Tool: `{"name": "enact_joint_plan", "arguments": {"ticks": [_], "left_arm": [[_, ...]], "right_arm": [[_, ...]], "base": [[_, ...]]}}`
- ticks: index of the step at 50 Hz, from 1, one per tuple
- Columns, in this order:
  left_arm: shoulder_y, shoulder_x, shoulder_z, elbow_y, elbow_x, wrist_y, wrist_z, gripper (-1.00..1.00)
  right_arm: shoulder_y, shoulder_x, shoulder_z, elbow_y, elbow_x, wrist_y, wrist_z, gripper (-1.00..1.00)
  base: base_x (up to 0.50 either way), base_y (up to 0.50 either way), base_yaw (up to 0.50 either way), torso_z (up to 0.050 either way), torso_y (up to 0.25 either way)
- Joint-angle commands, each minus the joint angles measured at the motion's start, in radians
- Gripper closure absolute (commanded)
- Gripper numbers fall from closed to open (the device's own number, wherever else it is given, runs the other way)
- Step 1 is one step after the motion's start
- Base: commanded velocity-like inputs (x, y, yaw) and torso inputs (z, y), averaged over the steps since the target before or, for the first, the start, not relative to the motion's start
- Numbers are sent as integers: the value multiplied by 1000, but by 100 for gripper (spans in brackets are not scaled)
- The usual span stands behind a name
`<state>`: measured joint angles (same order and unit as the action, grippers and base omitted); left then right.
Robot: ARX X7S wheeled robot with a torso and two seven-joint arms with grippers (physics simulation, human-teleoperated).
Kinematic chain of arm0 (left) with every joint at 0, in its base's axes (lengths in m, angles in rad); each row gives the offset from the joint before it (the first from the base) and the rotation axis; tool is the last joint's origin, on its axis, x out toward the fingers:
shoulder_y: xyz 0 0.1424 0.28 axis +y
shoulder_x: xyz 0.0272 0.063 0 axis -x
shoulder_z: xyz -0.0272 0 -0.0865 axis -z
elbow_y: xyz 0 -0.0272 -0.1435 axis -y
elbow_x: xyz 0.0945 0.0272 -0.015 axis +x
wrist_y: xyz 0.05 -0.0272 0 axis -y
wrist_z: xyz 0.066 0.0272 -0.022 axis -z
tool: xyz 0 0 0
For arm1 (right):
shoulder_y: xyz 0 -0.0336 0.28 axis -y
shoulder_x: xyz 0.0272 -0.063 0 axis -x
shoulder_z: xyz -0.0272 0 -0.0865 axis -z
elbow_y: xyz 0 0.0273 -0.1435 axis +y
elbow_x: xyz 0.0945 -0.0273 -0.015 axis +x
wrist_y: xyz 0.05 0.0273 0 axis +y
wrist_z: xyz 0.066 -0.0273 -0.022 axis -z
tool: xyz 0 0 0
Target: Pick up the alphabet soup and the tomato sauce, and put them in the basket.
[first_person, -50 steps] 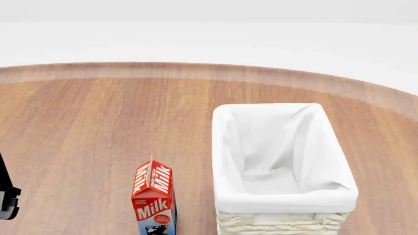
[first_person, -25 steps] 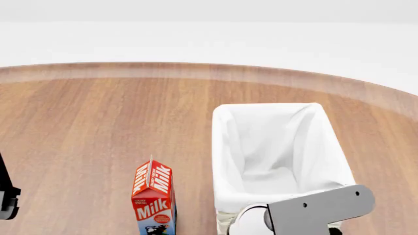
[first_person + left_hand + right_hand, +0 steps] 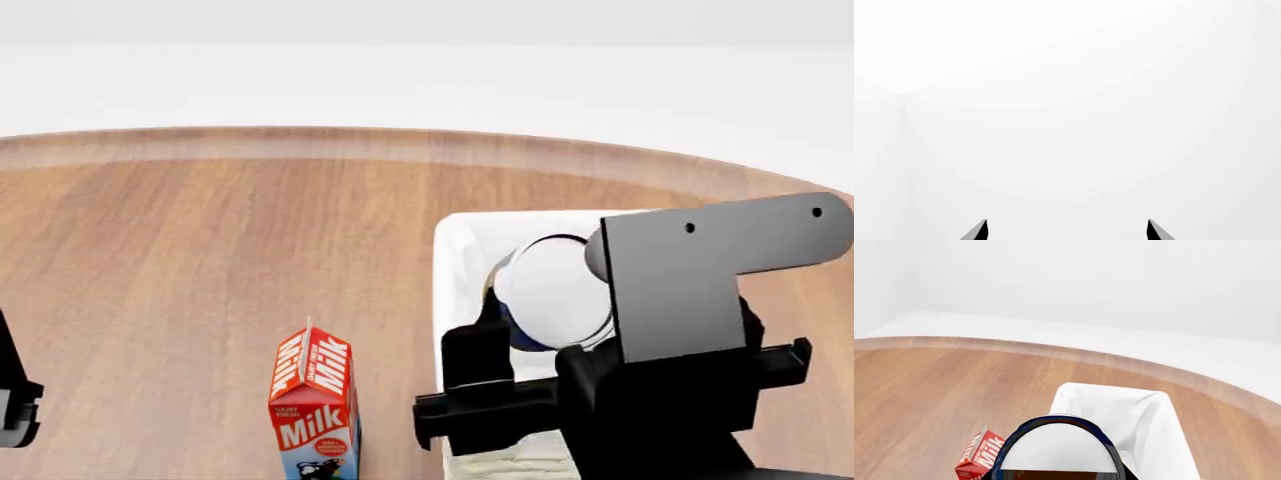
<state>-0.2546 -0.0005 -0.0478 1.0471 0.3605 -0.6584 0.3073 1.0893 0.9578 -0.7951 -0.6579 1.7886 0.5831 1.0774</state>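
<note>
The basket (image 3: 454, 250) stands on the counter (image 3: 200, 250), right of the milk carton (image 3: 315, 405). The soup can (image 3: 550, 292) hangs above the basket.

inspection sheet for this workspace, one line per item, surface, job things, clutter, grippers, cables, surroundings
surface: round wooden table, pale edge band at the far side.
job's things: alphabet soup, blue-rimmed can with pale top, held above the basket; basket's white lining shows, mostly hidden by the arm in the head view. tomato sauce: nothing seen.
clutter: red milk carton upright on the table, beside the basket, apart from it.
grippers: right gripper shut on the can, over the basket; left gripper open, holding nothing, facing blank white.
cables: nothing seen.
surroundings: plain white floor and walls.
</note>
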Motion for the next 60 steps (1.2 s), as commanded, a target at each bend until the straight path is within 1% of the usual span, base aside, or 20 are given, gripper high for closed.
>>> {"name": "enact_joint_plan", "arguments": {"ticks": [1, 6, 8, 13, 14, 15, 19, 21, 22, 24, 26, 29, 37, 39, 42, 53, 55, 57, 60], "left_arm": [[0, 0, 2, 0, 0, -1, 1, -100], [0, 0, -2, 0, 0, 0, 1, -100], [-1, 0, -1, 0, 2, 1, 2, -100], [4, 0, 3, 0, 2, 2, -4, -100], [7, 0, 2, 0, -2, 3, -5, -100], [8, 0, 2, 0, -2, 3, -6, -100], [5, 0, -3, 0, -3, 2, -2, -100], [-1, 0, -6, 0, -1, -2, 1, -100], [-3, 0, -6, 0, -2, -4, -1, -100], [-5, 0, -1, 0, 2, -7, -1, -100], [-8, 0, 8, 0, 6, -10, -1, -100], [-11, 0, 6, 0, 6, -13, 1, -100], [-16, 0, 2, 0, 4, -18, 5, -100], [-15, 0, 4, 0, 9, -17, 6, -100], [-15, 0, 6, 0, 6, -17, 5, -100], [0, 0, 10, 0, -2, -13, -5, -100], [2, 0, 4, 0, -8, -9, -6, -100], [8, 0, -1, 0, -13, -4, -8, -100], [5, 0, 2, 0, -9, -7, -6, -100]], "right_arm": [[136, -78, 11, 155, -76, 72, -36, 100], [147, -121, -24, 251, -177, 92, -89, 100], [145, -130, -28, 282, -179, 91, -107, 100], [162, -174, -60, 391, -271, 97, -171, 100], [157, -191, -55, 421, -270, 79, -228, 100], [165, -197, -67, 440, -281, 94, -216, 100], [178, -235, -70, 529, -304, 80, -272, 100], [194, -257, -76, 580, -339, 68, -307, 100], [199, -277, -65, 629, -319, 59, -365, 100], [212, -294, -71, 676, -341, 53, -387, 100], [235, -333, -89, 777, -394, 37, -434, 100], [246, -356, -98, 830, -420, 27, -457, 100], [305, -452, -149, 1059, -568, -47, -552, 100], [299, -473, -146, 1109, -581, -77, -571, 100], [333, -525, -154, 1214, -604, -92, -614, 100], [343, -670, -183, 1452, -677, -187, -697, 100], [339, -700, -189, 1512, -695, -217, -712, 100], [338, -749, -189, 1620, -711, -260, -748, 100], [358, -796, -179, 1718, -710, -279, -767, 100]], "base": [[0, 0, 0, 0, 0], [0, 0, 0, 0, 0], [0, 0, 0, 0, 0], [0, 0, 0, 0, 0], [0, 0, 0, 0, 0], [0, 0, 0, 0, 0], [0, 0, 0, 0, 3], [0, 0, 0, 0, 0], [0, 0, 0, 0, 0], [0, 0, 0, 0, 0], [0, 0, 0, 0, 0], [0, 0, 0, 0, 0], [0, 0, 0, 0, 1], [0, 0, 0, 0, 0], [0, 0, 0, 0, 0], [0, 0, 0, 1, 1], [0, 0, 0, 0, 0], [0, 0, 0, 0, 0], [0, 0, 0, 0, 0]]}}
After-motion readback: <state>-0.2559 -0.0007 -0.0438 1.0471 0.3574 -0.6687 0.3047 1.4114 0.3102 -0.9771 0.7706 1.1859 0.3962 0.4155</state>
